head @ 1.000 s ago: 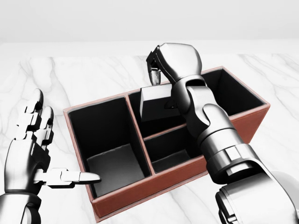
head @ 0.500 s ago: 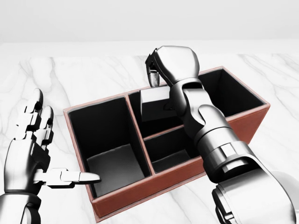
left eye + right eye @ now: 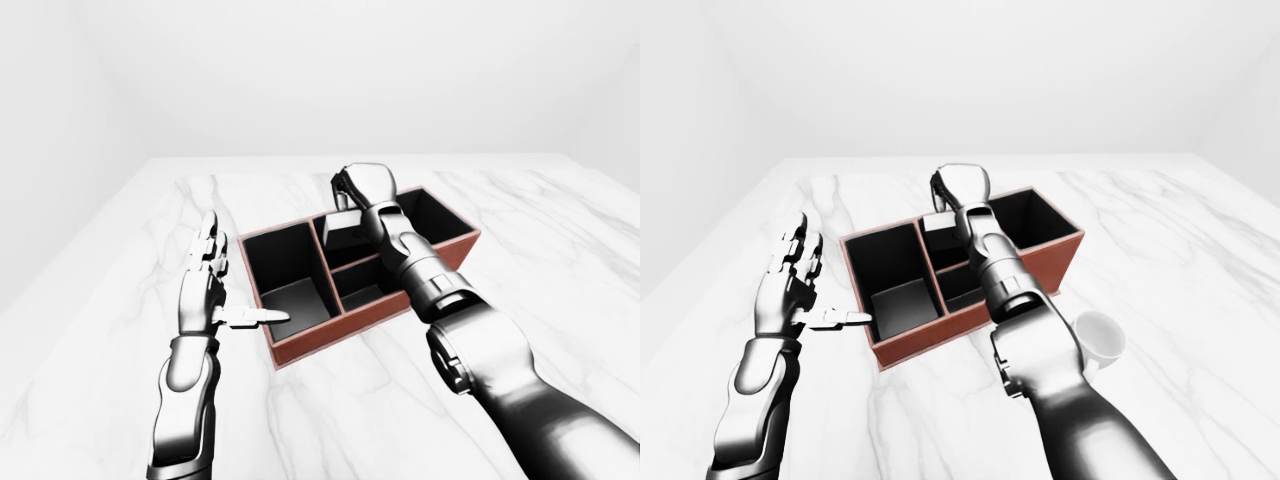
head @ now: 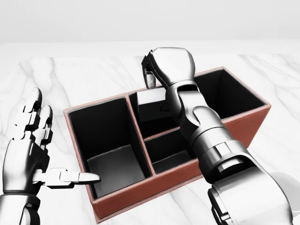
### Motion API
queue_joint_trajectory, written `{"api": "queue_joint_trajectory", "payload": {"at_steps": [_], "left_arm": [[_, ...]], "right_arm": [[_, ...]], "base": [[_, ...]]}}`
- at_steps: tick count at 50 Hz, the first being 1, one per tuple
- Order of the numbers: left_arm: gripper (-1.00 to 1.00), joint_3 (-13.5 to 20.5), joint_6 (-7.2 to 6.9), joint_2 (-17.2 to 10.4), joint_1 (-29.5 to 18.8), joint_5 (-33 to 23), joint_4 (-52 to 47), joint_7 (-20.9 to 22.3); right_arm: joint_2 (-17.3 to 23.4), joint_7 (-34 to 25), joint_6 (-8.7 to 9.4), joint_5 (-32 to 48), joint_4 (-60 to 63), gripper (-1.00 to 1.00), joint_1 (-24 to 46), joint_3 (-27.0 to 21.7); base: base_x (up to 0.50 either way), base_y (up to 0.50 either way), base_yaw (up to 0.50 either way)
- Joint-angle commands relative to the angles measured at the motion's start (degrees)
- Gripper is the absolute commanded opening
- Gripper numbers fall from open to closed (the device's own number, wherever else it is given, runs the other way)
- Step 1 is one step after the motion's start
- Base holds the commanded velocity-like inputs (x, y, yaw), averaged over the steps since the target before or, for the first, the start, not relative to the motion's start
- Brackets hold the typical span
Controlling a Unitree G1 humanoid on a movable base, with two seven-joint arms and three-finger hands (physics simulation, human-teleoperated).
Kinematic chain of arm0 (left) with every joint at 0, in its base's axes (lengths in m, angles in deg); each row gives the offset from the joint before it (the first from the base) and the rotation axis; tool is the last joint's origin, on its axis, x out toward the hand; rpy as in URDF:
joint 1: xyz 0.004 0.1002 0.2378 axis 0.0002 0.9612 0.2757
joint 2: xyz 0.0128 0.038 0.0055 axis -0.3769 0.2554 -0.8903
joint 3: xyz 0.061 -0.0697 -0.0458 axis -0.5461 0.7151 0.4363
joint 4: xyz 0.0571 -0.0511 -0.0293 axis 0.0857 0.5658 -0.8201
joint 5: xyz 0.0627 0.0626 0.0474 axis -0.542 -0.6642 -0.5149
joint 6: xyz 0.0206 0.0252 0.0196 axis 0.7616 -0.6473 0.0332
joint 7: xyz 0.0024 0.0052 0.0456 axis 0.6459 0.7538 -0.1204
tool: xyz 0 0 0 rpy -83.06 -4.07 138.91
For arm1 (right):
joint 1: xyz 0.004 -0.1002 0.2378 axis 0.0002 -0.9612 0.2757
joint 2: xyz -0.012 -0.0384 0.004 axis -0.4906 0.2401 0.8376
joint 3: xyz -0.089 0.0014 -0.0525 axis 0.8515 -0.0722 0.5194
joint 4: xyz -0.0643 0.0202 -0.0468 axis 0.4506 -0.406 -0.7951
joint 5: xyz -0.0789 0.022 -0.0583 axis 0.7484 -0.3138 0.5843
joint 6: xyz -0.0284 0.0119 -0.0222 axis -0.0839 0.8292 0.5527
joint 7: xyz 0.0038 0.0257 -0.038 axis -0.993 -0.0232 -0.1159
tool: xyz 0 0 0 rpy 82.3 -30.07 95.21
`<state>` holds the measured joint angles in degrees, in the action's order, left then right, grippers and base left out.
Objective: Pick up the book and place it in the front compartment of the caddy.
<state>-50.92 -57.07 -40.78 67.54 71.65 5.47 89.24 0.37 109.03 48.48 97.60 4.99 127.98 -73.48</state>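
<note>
My left robot hand (image 4: 33,150) hovers open at the head view's left edge, fingers spread and thumb pointing toward the caddy (image 4: 154,187), touching nothing. The caddy sits on the marble desk (image 4: 84,75), its red-brown walls dividing it into a long compartment at each end and two smaller ones between them. My right robot hand (image 4: 164,70) is clamped on the book (image 4: 150,104), a grey block, held partly inside the upper small compartment. A white mug (image 3: 1095,340) stands on the desk, lower right of the caddy in the right-eye view.
</note>
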Motion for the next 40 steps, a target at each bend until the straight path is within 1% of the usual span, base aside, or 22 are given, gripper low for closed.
{"api": "queue_joint_trajectory", "payload": {"at_steps": [1, 40], "left_arm": [[1.0, 0.05, 0.0, -0.02, 0.03, 0.03, 0.02, 0.05], [1.0, -0.16, 0.0, 0.06, 0.13, -0.11, -0.7, 0.15]], "right_arm": [[-0.27, 2.19, 0.0, 0.3, -0.09, -1.0, 1.45, -1.16], [-0.67, 6.3, 0.0, 1.95, -3.1, -1.0, 1.26, -0.92]], "base": [[0.0, 0.0, 0.0], [0.0, 0.0, 0.0]]}}
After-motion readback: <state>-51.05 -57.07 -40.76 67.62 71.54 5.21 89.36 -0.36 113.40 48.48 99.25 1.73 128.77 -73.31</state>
